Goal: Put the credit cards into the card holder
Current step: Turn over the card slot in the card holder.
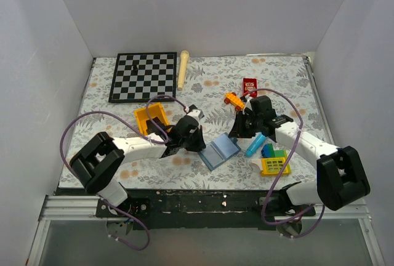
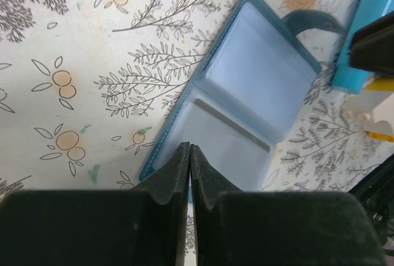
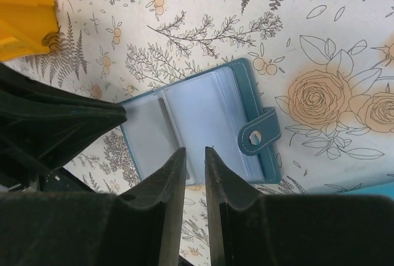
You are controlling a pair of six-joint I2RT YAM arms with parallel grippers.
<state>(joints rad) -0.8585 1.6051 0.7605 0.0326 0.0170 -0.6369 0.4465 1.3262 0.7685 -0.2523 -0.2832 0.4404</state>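
Card holder [image 1: 220, 151] open, left fingers [image 2: 166, 183] closed, right fingers [image 3: 167, 183] parted above

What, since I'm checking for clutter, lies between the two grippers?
Only the open card holder lies between the left gripper and the right gripper, as the top view shows. Each wrist view shows it directly ahead.

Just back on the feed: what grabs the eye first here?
The card holder lies open at front centre with a gripper close on each side: the left gripper shut, the right gripper slightly open and empty. Behind, a checkerboard sits far left, and bright toys cluster on the right.
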